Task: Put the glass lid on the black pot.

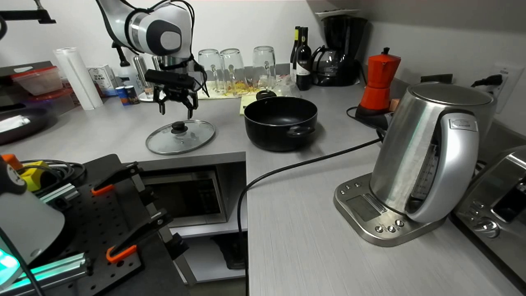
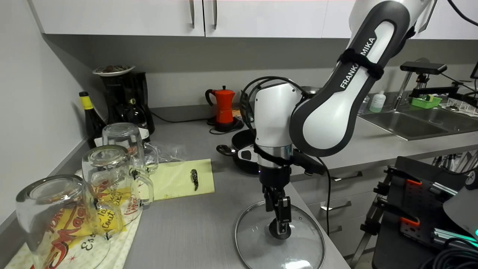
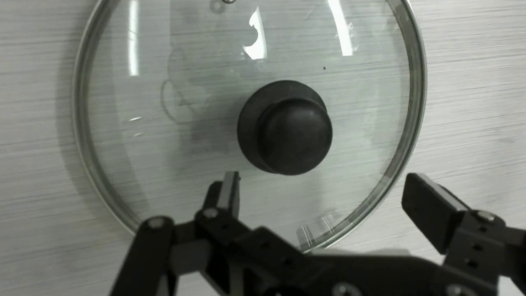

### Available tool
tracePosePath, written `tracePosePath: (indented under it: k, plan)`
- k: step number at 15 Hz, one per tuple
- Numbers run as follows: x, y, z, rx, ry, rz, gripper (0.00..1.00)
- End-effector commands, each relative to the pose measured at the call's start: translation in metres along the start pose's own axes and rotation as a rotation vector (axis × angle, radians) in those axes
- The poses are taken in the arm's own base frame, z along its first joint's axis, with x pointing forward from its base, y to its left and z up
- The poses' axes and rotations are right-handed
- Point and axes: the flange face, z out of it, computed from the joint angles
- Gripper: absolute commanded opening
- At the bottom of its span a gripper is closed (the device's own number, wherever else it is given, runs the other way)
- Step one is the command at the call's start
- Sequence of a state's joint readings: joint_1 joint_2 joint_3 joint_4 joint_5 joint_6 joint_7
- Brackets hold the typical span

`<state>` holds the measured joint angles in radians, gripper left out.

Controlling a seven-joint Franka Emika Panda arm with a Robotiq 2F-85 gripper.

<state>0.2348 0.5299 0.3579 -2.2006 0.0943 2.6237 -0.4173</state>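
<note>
In an exterior view we see the arm [image 1: 168, 40] stretched in from the upper left and folded downward, its end effector [image 1: 176, 113] aimed straight down with the jaws well apart. It hangs above the glass lid [image 1: 181, 140], which lies flat on the worktop [image 1: 296, 205] near the front edge, to the left of the inner corner, dark knob [image 1: 179, 127] upward. The black pot [image 1: 267, 133] stands upright and open just beside that inner corner, near the lid but apart from it. We also find the steel kettle [image 1: 404, 148] on its base towards the right edge, and the black coffee machine [image 1: 347, 49] in the back corner.

In an exterior view we have the forearm [image 2: 358, 86] sloping down from the upper right to a sharp fold, and the wrist [image 2: 274, 119] standing upright over the lid, close to the worktop's front edge. From here the end effector is edge-on; it covers part of the knob, and we cannot tell whether the two touch. The pot is partly hidden behind the wrist, and three upturned glass mugs [image 2: 106, 172] stand along the wall edge.

In the wrist view we look down on the lid and its metal rim [image 3: 418, 78], the end effector showing at the bottom with its two fingers [image 3: 435, 218] spread. One shows over the glass, the other past the rim, and the knob sits ahead of the gap, apart from both
</note>
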Motion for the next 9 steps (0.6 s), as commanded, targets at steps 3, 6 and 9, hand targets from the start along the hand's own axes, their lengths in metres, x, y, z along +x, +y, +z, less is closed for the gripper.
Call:
tracePosePath:
  k: [3, 6, 9]
  plan:
    - [0.003, 0.003, 0.019, -0.009, 0.018, 0.027, 1.0]
    - [-0.001, -0.001, 0.022, -0.022, 0.011, 0.054, 1.0]
    - [-0.005, -0.006, 0.02, -0.039, 0.007, 0.078, 1.0]
